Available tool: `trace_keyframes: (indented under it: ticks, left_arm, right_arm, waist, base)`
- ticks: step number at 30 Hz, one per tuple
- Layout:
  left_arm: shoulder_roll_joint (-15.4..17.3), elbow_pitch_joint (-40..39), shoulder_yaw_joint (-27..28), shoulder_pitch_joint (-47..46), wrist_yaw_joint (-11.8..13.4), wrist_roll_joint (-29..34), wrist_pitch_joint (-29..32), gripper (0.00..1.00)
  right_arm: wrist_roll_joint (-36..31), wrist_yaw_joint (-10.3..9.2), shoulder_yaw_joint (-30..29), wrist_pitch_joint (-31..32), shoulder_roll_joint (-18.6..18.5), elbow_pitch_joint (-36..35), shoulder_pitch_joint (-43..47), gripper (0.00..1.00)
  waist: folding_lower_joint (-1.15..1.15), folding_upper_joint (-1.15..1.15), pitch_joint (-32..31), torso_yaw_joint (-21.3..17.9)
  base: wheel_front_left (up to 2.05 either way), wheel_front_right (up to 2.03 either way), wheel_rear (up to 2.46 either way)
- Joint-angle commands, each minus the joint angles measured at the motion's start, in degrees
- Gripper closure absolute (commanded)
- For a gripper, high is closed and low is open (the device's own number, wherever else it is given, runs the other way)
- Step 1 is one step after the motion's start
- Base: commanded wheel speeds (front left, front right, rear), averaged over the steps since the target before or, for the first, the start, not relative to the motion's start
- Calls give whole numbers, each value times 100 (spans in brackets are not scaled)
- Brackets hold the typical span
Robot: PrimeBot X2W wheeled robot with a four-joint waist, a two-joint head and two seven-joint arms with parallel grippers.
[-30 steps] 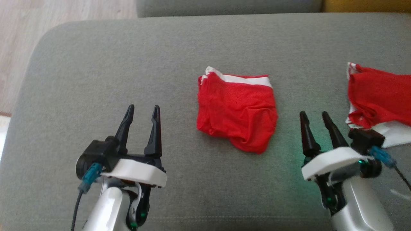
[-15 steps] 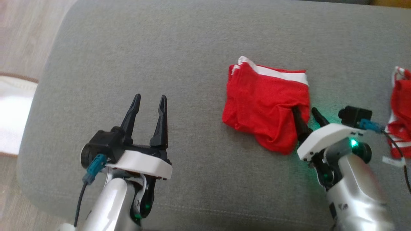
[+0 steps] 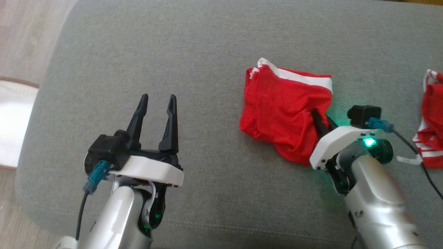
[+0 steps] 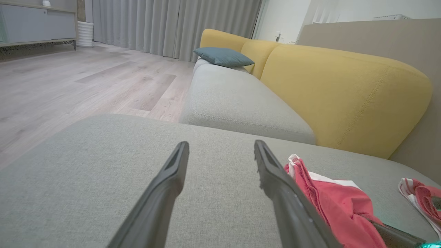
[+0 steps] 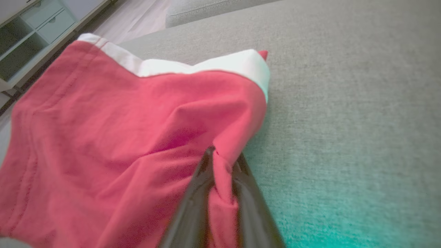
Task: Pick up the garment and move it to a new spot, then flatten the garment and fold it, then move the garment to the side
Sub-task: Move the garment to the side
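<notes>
Atop the cushion (image 3: 207, 52), right pincer (image 5: 224, 155) nips the red garment (image 3: 277, 110) (left pincer (image 3: 158, 97) gapes wide, empty).

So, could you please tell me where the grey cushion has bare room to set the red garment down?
The widest bare stretch of the grey cushion lies between the left claw and the red garment, running on to the far edge. It is crowded on the right, where the right claw pinches that garment and a second red garment lies.
</notes>
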Motion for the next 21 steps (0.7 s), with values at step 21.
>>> trace_keyframes:
  ticks: [21]
  left_arm:
    - [37, -249, 258, -305, -108, 229, -31, 0]
  right_arm:
    - [-844, 43, 1932, 144, -2383, -1784, -322, 100]
  waist:
    - [0, 0, -105, -1630]
  base:
    - [0, 0, 0]
